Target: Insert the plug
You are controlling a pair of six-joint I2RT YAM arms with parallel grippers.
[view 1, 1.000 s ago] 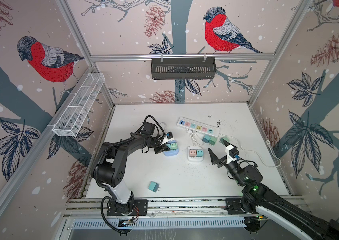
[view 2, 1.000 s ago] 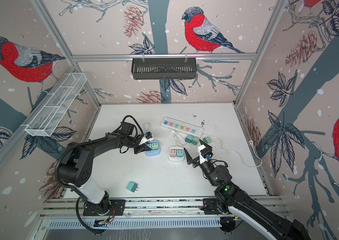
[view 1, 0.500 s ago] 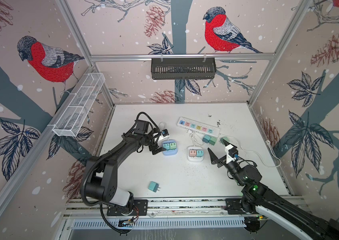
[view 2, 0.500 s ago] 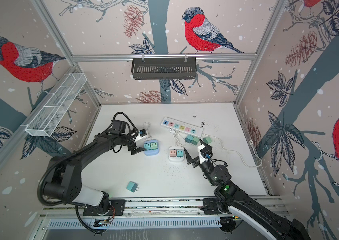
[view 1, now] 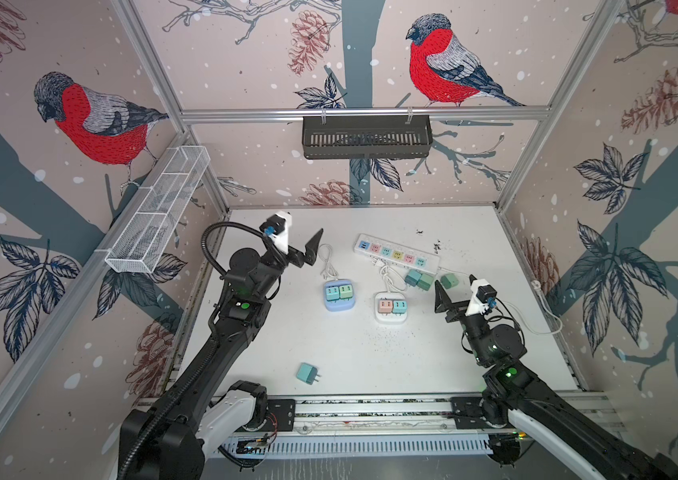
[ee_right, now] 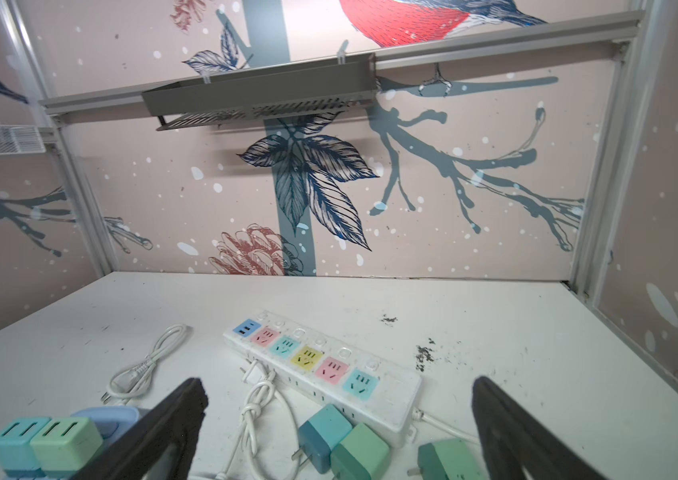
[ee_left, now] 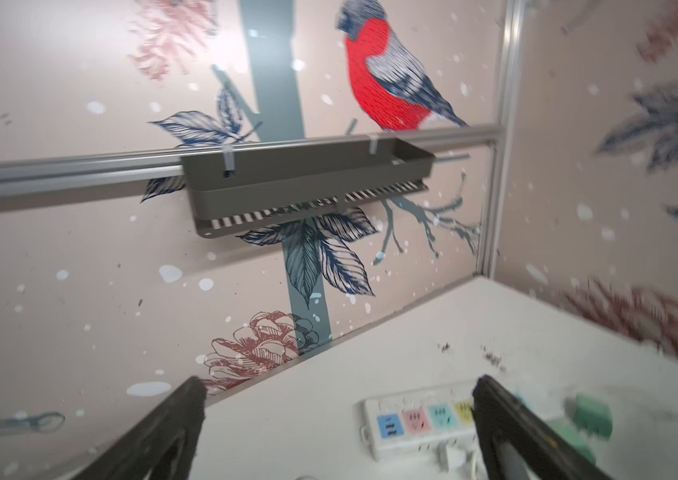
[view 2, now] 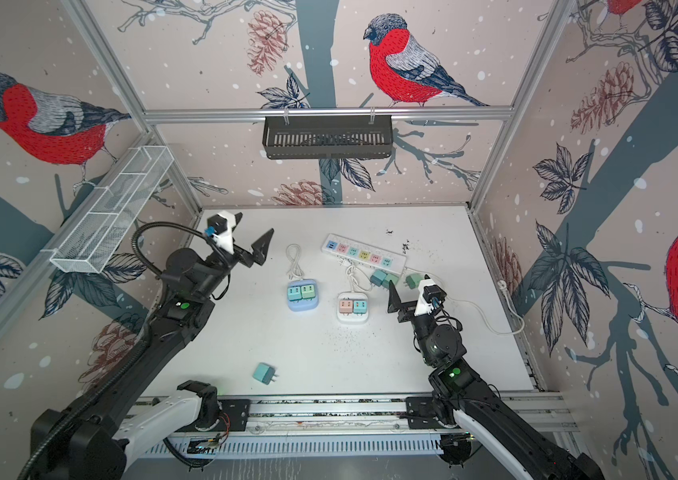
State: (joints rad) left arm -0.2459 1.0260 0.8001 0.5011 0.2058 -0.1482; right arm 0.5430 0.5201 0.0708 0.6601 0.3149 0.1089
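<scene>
Lifted clear of the blue rounded socket base (view 1: 337, 306), the left gripper (view 1: 302, 239) now hangs high toward the rear left of the white table (view 1: 370, 353). Both top views show its jaws spread wide and empty, where a second ago they pinched the teal cube plug. That plug sits pushed down into the base beside a pale green twin plug, which reads as an insertion just finished and let go. The right gripper (view 1: 457, 291) has barely shifted. It hovers near the white rounded socket base (view 1: 390, 319), jaws also wide, holding nothing. A loose teal plug (view 1: 307, 372) lies on its side near the front edge, well apart from the rest and probably next in line.

The left wrist view is blurred, which suggests the arm is moving. Its black fingers (ee_left: 171, 432) stand far apart, framing the long white power strip (ee_left: 416, 424), and the blue base is out of shot.

The right wrist view looks between its own parted fingers (ee_right: 507, 428) at the strip's upturned coloured sockets, which call for a plug to come straight down. The green plug shows in one corner, seated upright.
</scene>
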